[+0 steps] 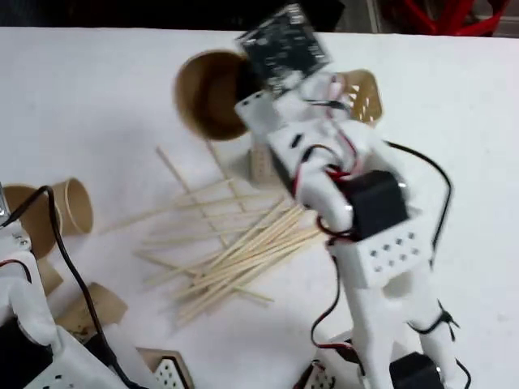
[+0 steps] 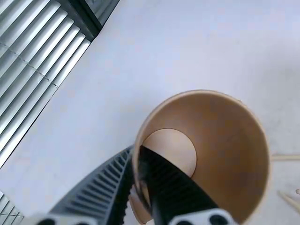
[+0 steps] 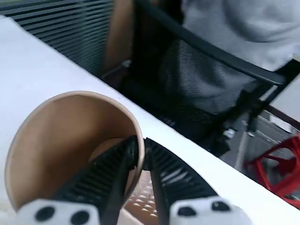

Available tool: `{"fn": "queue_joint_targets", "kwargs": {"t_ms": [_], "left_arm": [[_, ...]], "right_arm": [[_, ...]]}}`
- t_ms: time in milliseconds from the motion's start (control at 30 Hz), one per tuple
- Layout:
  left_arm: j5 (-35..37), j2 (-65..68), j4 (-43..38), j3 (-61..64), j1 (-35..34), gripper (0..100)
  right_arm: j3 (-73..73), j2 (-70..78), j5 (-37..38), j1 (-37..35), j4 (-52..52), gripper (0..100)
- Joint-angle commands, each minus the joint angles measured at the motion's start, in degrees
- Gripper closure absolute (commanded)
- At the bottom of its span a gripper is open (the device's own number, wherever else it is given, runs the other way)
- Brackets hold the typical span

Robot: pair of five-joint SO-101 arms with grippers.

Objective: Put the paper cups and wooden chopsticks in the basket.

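My right gripper (image 3: 140, 146) is shut on the rim of a brown paper cup (image 3: 61, 136), one finger inside and one outside. In the high view this cup (image 1: 207, 93) hangs tilted above the table, beside the tan basket (image 1: 363, 93), which the arm partly hides. My left gripper (image 2: 136, 153) is likewise shut on the rim of a second paper cup (image 2: 220, 140), its mouth facing the camera. A loose pile of wooden chopsticks (image 1: 235, 243) lies spread on the white table between the arms.
Another paper cup (image 1: 75, 206) lies on its side at the left, next to a cup mouth (image 1: 23, 217) by the left arm. Further cups (image 1: 96, 308) lie near the front left. A chair and a person are beyond the table's far edge.
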Motion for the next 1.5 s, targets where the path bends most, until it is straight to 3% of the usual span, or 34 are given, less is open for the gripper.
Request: {"fn": "queue_joint_targets", "kwargs": {"t_ms": [0,400,867,1033,1167,1333,1467], "left_arm": [[0.62,0.75,0.18,-1.14,-0.31,98],[0.62,0.75,0.18,-1.14,-0.31,98],[0.70,0.75,0.18,-1.41,-0.22,98],[0.79,0.75,0.18,-1.76,4.00,98],[4.92,0.75,-0.26,-1.93,7.69,98],[10.64,0.92,0.18,-8.09,16.57,98],[16.62,1.10,-0.26,-14.42,25.89,98]], "right_arm": [[-2.64,-2.77,0.18,5.32,-0.13,97.9],[-2.55,7.25,0.09,21.49,-5.49,97.9],[-2.64,18.33,-7.12,25.54,-2.15,97.8],[-2.73,15.08,-7.12,25.36,2.42,91.6],[-2.73,8.92,-7.12,25.27,6.99,84.8],[-2.29,1.98,-7.12,25.36,13.41,85.1],[0.79,-0.04,-6.95,25.89,17.63,94.2]]}}
